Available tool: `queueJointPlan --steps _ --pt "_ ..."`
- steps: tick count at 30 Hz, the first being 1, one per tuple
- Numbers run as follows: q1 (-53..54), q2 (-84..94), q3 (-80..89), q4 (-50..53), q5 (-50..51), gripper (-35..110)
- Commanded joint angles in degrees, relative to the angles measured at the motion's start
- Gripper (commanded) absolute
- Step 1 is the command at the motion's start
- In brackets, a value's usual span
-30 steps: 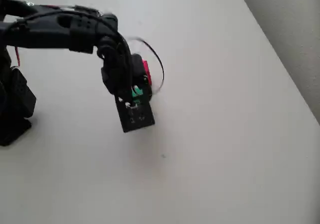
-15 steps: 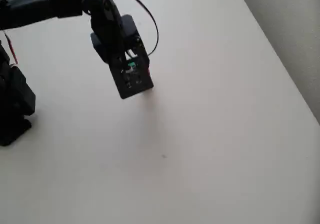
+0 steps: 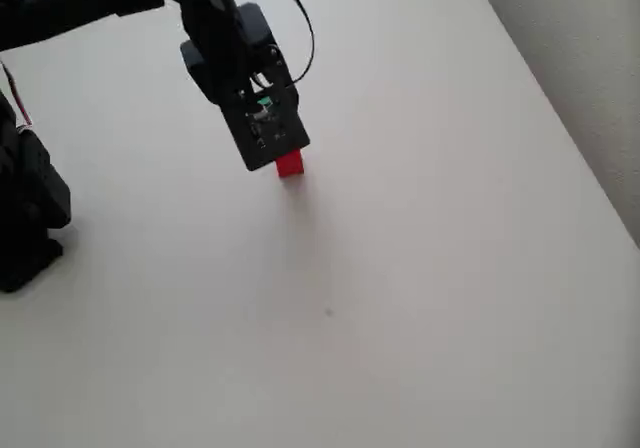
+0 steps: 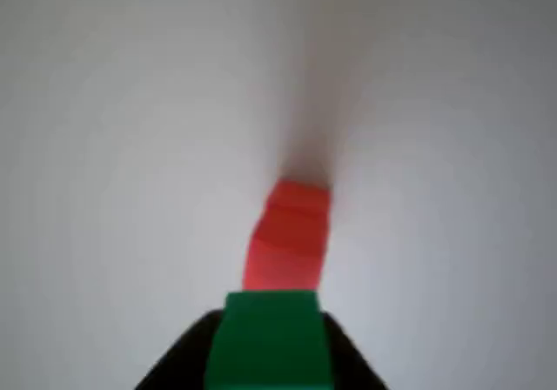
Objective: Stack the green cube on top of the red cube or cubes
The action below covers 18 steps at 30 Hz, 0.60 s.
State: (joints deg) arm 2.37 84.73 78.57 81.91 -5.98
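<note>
Gripping the green cube (image 4: 271,338), the hand (image 3: 264,128) hangs beside the red block (image 3: 290,164).

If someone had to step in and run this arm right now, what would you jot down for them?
Gripper: shut on the green cube, carried above the white table.
Red cube: stands on the table; in the overhead view it peeks out just below the gripper's black body. In the wrist view it lies just ahead of the green cube, and looks like a tall block, perhaps two stacked.
Done: green cube picked up and brought close to the red one.
Left: line it up over the red top, lower it, open the gripper, back away without knocking the stack.
</note>
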Motion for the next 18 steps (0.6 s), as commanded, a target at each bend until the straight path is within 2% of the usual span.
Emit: queueJointPlan --steps 1,18 --pt "-0.5 -0.2 -4.0 -0.2 0.9 0" --pt "-1.5 -2.2 -4.0 -0.6 1.1 3"
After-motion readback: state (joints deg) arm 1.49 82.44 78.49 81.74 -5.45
